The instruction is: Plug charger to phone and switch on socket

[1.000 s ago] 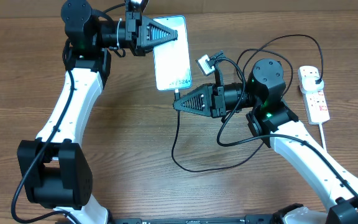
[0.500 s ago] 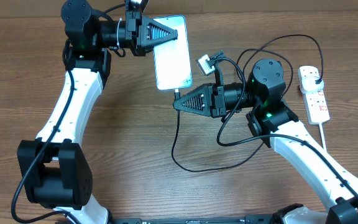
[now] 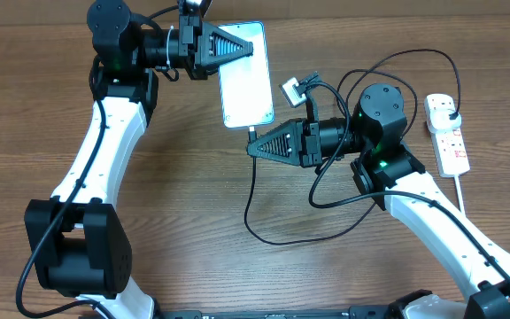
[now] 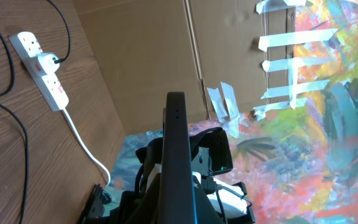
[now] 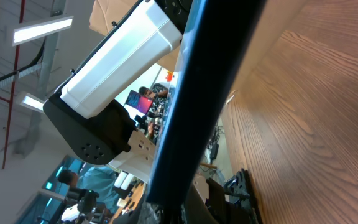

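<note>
The phone [image 3: 246, 89], light blue screen up, is held above the table at the back centre. My left gripper [image 3: 251, 46] is shut on its upper edge; the left wrist view shows the phone edge-on [image 4: 176, 137]. My right gripper [image 3: 250, 149] sits just below the phone's bottom edge, shut on the charger's connector tip [image 3: 252, 133]. The phone also shows edge-on in the right wrist view [image 5: 210, 87]. The black charger cable [image 3: 255, 213] loops down across the table and round to its plug [image 3: 451, 111] in the white socket [image 3: 450, 142] at the right. The socket also shows in the left wrist view [image 4: 45, 68].
The socket's thick white cord [image 3: 460, 190] runs toward the front right, past my right arm. My right gripper's small white wrist camera sits on its bracket beside the phone's right edge. A cardboard wall [image 4: 148, 56] stands behind the table.
</note>
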Motion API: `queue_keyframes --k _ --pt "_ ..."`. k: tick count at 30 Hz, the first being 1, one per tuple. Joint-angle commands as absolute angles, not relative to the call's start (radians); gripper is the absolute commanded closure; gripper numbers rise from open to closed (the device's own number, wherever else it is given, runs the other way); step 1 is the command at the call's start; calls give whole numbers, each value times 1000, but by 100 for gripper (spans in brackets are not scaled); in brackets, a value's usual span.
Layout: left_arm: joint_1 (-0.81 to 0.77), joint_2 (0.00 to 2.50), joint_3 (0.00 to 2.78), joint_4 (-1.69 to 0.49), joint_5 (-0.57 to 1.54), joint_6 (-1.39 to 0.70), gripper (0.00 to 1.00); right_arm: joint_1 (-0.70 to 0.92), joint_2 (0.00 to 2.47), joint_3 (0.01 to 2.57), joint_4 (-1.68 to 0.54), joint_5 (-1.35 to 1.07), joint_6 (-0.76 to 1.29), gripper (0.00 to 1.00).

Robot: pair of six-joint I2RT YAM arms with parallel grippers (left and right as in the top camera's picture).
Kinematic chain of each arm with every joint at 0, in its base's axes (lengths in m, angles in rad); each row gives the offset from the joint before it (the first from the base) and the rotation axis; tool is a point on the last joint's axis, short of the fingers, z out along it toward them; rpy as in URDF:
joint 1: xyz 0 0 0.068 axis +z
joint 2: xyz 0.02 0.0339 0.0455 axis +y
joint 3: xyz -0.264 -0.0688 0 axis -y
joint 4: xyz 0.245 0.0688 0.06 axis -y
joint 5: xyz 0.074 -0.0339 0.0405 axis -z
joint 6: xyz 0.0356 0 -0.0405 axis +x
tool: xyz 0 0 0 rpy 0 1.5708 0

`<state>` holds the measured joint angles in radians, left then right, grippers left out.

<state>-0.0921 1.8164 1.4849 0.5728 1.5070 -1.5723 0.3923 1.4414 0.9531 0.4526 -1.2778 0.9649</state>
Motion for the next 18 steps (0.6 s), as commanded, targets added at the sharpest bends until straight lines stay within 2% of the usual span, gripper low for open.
queue_keyframes --k 1,18 --pt "-101 1812 1497 580 1501 -1570 96 387 1443 955 455 -1274 965 96" --pt "-115 1812 1497 580 1494 -1563 96 387 1443 955 464 -1266 966 96"
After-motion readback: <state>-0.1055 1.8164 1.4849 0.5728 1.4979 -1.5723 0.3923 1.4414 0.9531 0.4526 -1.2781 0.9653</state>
